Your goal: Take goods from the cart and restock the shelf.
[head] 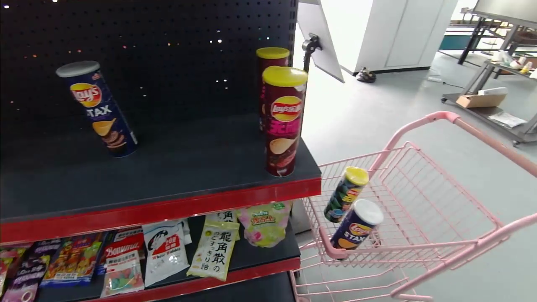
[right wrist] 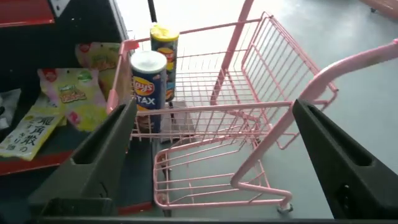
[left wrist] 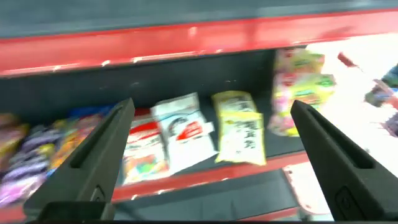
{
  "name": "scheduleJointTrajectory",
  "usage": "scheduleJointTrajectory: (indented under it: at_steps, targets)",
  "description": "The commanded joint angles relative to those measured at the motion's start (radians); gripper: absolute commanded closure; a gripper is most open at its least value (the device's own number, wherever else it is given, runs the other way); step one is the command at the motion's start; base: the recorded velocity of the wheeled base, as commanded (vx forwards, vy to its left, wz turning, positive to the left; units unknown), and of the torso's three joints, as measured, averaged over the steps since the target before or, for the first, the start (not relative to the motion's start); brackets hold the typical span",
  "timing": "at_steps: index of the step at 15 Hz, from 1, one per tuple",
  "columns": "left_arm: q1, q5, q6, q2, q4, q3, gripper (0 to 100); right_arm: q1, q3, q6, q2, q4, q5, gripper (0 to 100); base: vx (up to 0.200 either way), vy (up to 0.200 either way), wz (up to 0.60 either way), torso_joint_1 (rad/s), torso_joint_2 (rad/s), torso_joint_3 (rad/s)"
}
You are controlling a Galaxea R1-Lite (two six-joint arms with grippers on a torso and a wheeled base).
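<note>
Two chip cans stand in the pink cart (head: 419,201): a dark blue one with a white lid (head: 356,230) (right wrist: 148,90) and a yellow-lidded one (head: 346,193) (right wrist: 164,59) behind it. On the top black shelf (head: 168,176) stand a dark blue chip can (head: 98,110) at the left and two maroon yellow-lidded cans (head: 283,121) at the right. My left gripper (left wrist: 211,155) is open, facing the lower shelf's snack bags (left wrist: 180,134). Open too, my right gripper (right wrist: 214,152) hangs before the cart, apart from both cans.
Snack bags (head: 168,247) fill the lower shelf, which has a red front edge (head: 197,285). Open grey floor lies right of the shelf. A trolley with a cardboard box (head: 480,100) stands far back right, beyond the cart's handle (head: 482,130).
</note>
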Motion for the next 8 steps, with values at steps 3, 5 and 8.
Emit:
scheduleJointTrajectory:
  at_steps: [3,5,8]
  targets:
    - [0.001,0.0,0.0,0.001,0.0,0.0,0,0.002,0.0,0.0,0.0,0.0,0.003,0,0.0,0.0,-0.2,0.001,0.0,0.001]
    - [0.001,0.0,0.0,0.001,0.0,0.0,0,0.003,0.0,-0.001,0.0,0.0,0.003,0,0.0,0.0,0.0,0.0,0.0,0.0]
    - [0.001,0.0,-0.002,0.001,0.0,0.0,0,0.002,0.0,0.0,0.0,0.0,0.003,0,0.0,0.0,0.0,-0.108,0.29,0.183]
